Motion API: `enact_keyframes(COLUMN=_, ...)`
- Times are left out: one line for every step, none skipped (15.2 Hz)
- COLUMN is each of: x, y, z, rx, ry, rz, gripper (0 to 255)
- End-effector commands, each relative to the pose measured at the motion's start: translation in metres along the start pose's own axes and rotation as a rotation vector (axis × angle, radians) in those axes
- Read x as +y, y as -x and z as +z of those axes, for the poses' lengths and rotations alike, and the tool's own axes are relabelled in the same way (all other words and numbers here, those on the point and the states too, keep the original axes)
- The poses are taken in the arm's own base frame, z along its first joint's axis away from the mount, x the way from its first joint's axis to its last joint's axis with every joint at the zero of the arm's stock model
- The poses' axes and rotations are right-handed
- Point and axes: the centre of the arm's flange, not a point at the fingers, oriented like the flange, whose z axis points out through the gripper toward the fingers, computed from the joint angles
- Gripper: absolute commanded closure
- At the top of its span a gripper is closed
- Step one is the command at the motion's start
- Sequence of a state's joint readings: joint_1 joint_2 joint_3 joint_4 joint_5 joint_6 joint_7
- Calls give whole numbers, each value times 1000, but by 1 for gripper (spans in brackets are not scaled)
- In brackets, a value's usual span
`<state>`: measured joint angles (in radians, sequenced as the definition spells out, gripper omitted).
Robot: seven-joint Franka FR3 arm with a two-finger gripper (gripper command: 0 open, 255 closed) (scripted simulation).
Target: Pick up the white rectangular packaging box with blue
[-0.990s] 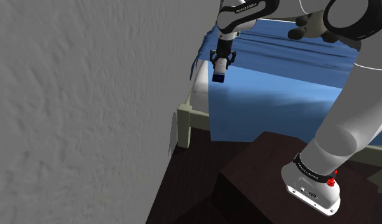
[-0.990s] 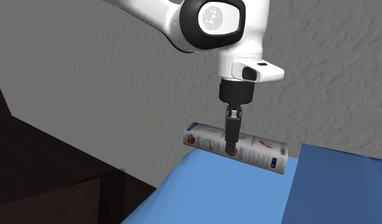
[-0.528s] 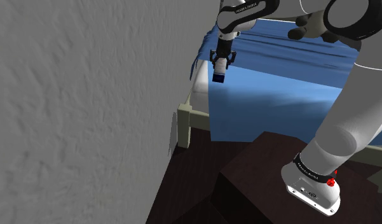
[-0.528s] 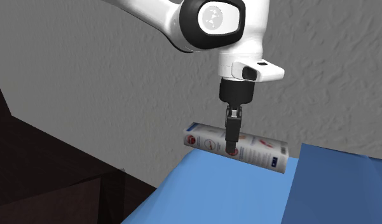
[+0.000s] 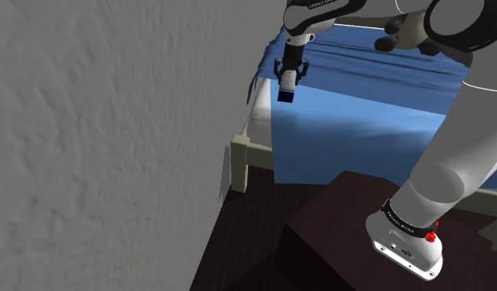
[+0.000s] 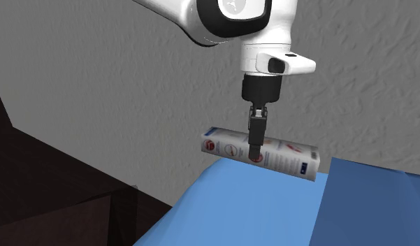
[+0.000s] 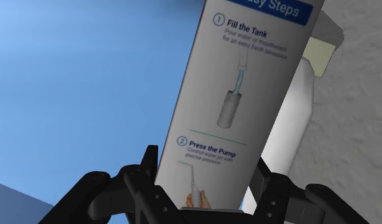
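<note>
A long white packaging box (image 6: 261, 152) with blue printing and red marks hangs level just above the blue bed cover (image 6: 271, 210) in the second exterior view. My black gripper (image 6: 256, 155) comes straight down and is shut on the box's middle. From the shoulder view the box (image 5: 286, 88) appears end-on, a small white and blue block under the gripper (image 5: 287, 78) near the bed's corner by the wall. Along the hand, the box (image 7: 246, 95) runs away between the two fingers (image 7: 142, 181), which press its sides; blue text reads "Fill the Tank".
The blue-covered bed (image 5: 362, 107) stands against a grey textured wall (image 5: 106, 140), with a pale bed frame post (image 5: 238, 161) at its corner. A dark wooden stand (image 5: 337, 231) carries the arm's base. Dark floor (image 6: 40, 182) lies beside the bed.
The gripper has risen with the box held in it; the box now hangs slightly higher above the blue cover than one second ago.
</note>
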<state>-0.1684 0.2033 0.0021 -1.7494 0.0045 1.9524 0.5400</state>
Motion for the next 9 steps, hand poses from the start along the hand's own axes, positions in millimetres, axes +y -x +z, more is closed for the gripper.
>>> enact_keyframes(x=-1, y=0, z=-11, rx=1, ry=0, rz=0, gripper=255)
enact_keyframes(x=-1, y=0, z=-16, rx=1, ry=0, rz=0, gripper=255)
enact_keyframes(x=-1, y=0, z=-22, rx=1, ry=0, rz=0, gripper=255)
enact_keyframes(x=-1, y=0, z=-27, rx=1, ry=0, rz=0, gripper=255)
enact_keyframes(x=-1, y=0, z=-32, rx=1, ry=0, rz=0, gripper=255)
enact_keyframes(x=-1, y=0, z=-37, rx=1, ry=0, rz=0, gripper=255)
enact_keyframes(x=-1, y=0, z=-43, rx=1, ry=0, rz=0, gripper=255)
enact_keyframes(x=-1, y=0, z=-48, rx=1, ry=0, rz=0, gripper=255)
enact_keyframes(x=-1, y=0, z=-53, rx=1, ry=0, rz=0, gripper=255)
